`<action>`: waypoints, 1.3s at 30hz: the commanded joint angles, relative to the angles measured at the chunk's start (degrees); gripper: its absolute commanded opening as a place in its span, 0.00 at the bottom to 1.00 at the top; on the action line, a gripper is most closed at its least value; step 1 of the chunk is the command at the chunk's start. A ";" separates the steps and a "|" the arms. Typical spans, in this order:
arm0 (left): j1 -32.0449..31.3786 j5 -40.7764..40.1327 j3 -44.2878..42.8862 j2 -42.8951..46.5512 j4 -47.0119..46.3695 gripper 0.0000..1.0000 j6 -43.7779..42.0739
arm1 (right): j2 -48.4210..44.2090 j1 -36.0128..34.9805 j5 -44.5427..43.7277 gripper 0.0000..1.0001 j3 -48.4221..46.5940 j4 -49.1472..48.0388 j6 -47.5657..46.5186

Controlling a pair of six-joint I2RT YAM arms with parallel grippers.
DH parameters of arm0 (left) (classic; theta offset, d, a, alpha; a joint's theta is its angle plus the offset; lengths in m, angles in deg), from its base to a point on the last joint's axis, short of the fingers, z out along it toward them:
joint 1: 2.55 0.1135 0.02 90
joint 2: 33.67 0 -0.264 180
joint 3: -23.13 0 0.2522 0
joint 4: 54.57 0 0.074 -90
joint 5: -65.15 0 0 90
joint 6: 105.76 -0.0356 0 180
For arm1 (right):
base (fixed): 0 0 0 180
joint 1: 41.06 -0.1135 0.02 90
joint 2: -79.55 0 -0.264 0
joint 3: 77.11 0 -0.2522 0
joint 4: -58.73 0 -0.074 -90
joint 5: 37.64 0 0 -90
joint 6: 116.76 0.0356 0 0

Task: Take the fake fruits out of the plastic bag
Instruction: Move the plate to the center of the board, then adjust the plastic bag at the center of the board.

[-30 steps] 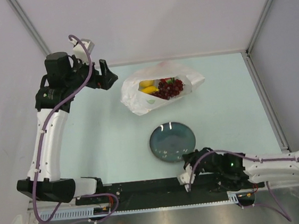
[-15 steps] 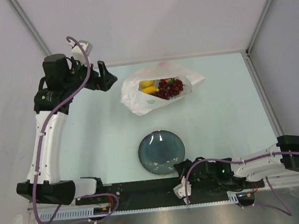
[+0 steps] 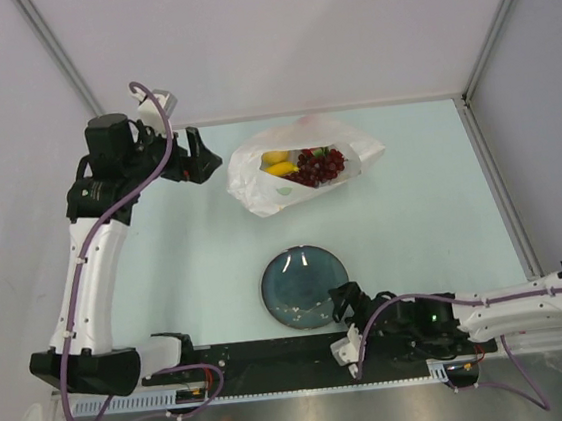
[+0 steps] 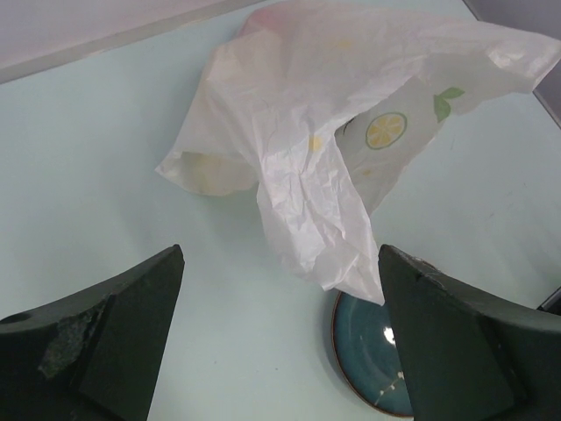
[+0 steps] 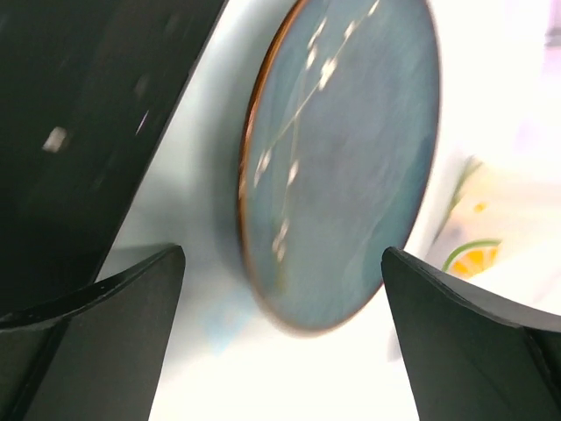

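While left gripper (image 4: pixel 279 263) and right gripper (image 5: pixel 280 254) gape, the plastic bag (image 3: pixel 259 195) (fake fruits (image 3: pixel 306 166) inside) stretches left-right.

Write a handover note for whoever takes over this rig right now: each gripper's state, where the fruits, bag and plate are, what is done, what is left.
Left gripper: open, empty, just left of the plastic bag and facing it.
Right gripper: open, empty, low at the near-right rim of the plate; whether it touches the plate cannot be told.
Fake fruits: those visible all lie inside the bag, beyond the plate. Nothing is on the plate.
Done: no fruit is out yet.
Left: open the bag and take each fruit out.
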 commanded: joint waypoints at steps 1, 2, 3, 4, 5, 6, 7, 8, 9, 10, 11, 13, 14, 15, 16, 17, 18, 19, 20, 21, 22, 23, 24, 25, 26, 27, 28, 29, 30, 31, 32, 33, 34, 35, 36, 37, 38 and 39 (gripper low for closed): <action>0.12 -0.46 3.35 4.15 1.55 0.97 -0.44 | -10.11 1.58 -0.85 1.00 -6.39 24.09 5.80; 0.21 -0.46 3.89 4.51 1.99 0.97 -0.45 | -11.54 2.28 -1.64 1.00 -9.81 26.72 6.94; 0.21 -0.20 4.33 4.68 2.69 0.97 -0.45 | -12.33 3.86 -2.34 1.00 -11.14 27.18 8.60; 0.21 0.06 4.77 4.95 3.13 0.97 -0.45 | -12.86 5.09 -3.13 1.00 -12.29 26.92 9.49; 0.21 0.67 4.94 5.12 3.57 0.97 -0.36 | -12.52 6.32 -4.01 1.00 -14.65 25.44 10.46; 0.21 2.16 5.29 5.13 4.27 0.97 -0.45 | -11.99 7.64 -3.93 1.00 -15.72 24.47 12.29; 0.21 3.13 6.52 5.73 4.45 0.97 -0.45 | -11.03 11.05 -3.67 1.00 -16.86 22.98 13.27; 0.21 4.44 7.57 5.91 4.63 0.97 -0.45 | -8.93 12.65 -3.06 1.00 -18.70 19.05 14.32; 0.12 5.76 8.63 6.26 4.72 0.97 -1.93 | -7.52 14.84 -2.36 1.00 -20.02 17.10 17.73; 0.21 8.47 11.07 6.79 4.54 0.97 -2.90 | -6.03 18.77 -1.30 0.99 -21.34 15.60 19.24; 0.12 9.54 12.32 7.67 3.85 0.97 -3.43 | -2.71 21.25 1.93 0.99 -22.75 13.58 21.26; 0.04 11.48 15.82 8.72 2.44 0.97 -4.40 | 0.30 28.69 6.85 0.98 -27.67 10.51 27.65; -0.23 12.01 16.71 9.51 0.69 0.97 -4.58 | 2.06 31.44 8.97 0.97 -30.03 10.05 30.04; -0.40 12.63 17.51 9.69 -0.28 0.97 -4.93 | 5.12 34.08 11.95 0.95 -33.80 9.35 32.42; -0.75 12.81 17.95 9.78 -0.55 0.97 -7.11 | 6.80 37.24 17.29 0.93 -35.84 7.52 37.49; -1.02 12.29 17.34 9.35 1.62 0.97 -9.39 | 8.47 40.93 18.90 0.90 -37.42 6.28 39.97; -1.72 11.41 16.38 7.43 2.95 0.97 -12.63 | 12.32 42.18 19.97 0.84 -41.27 5.83 42.70; -1.72 10.97 14.54 6.11 4.09 0.97 -13.36 | 14.18 42.80 20.67 0.81 -43.13 4.09 46.64; -1.72 11.83 13.92 4.96 4.97 0.97 -13.63 | 16.12 43.77 20.94 0.79 -44.72 3.81 48.42; -1.72 13.84 13.39 2.95 4.81 0.96 -13.54 | 18.05 44.12 21.20 0.75 -46.04 3.55 49.65; -1.90 15.86 12.69 2.15 4.55 0.96 -12.59 | 21.20 44.39 20.68 0.74 -47.53 2.41 50.71; -2.68 19.62 12.33 1.44 3.76 0.96 -12.23 | 23.23 44.65 20.33 0.72 -48.15 1.79 52.63; -3.21 20.45 12.42 0.74 3.49 0.95 -12.49 | 24.73 45.35 20.15 0.70 -48.51 1.18 53.26; -3.65 20.19 12.68 -0.23 2.97 0.95 -13.27 | 28.14 45.44 17.45 0.71 -49.47 -0.40 53.97; -3.92 18.62 12.77 -0.84 1.22 0.94 -12.67 | 29.74 45.45 15.51 0.71 -50.44 -0.85 56.23; -3.92 17.56 12.77 -1.46 0.25 0.94 -10.40 | 31.50 46.14 14.01 0.68 -51.58 -0.94 57.82; -3.83 16.16 12.86 -3.12 -0.63 0.93 -9.25 | 35.35 46.58 13.83 0.67 -53.07 -0.16 58.71; -3.92 15.10 12.86 -4.09 -2.47 0.92 -7.67 | 36.69 46.94 14.08 0.65 -55.17 -0.06 59.15; -4.01 14.57 12.60 -5.15 -3.36 0.91 -4.61 | 38.01 47.03 14.09 0.63 -55.63 -0.50 59.16; -4.01 14.30 12.51 -7.16 -4.50 0.89 -2.58 | 38.98 47.20 13.48 0.62 -55.81 -2.07 58.72; -4.01 14.21 12.42 -7.87 -7.47 0.81 -0.99 | 40.90 47.29 13.30 0.61 -56.24 -2.95 58.11; -3.92 15.00 12.42 -8.49 -9.24 0.75 2.24 | 41.79 47.73 12.34 0.62 -56.51 -4.96 57.84; -4.01 15.35 12.16 -9.02 -11.17 0.61 2.71 | 42.58 48.43 12.16 0.64 -56.86 -6.03 59.15; -3.92 15.53 11.81 -9.11 -11.19 0.53 2.63 | 44.68 49.22 12.50 0.67 -57.91 -6.73 60.64; -4.01 15.45 10.32 -9.20 -10.41 0.41 0.02 | 45.66 49.75 13.29 0.68 -58.53 -7.52 62.57; -3.92 15.27 9.61 -9.29 -7.18 0.16 -2.18 | 46.97 50.19 13.21 0.69 -58.97 -8.05 62.59; -3.49 15.27 9.00 -9.46 -5.41 0.03 -3.86 | 48.99 49.93 13.12 0.69 -59.14 -8.49 62.59; -2.96 15.18 8.55 -9.20 -3.91 0.00 -6.05 | 50.23 49.41 13.47 0.67 -59.41 -8.85 62.59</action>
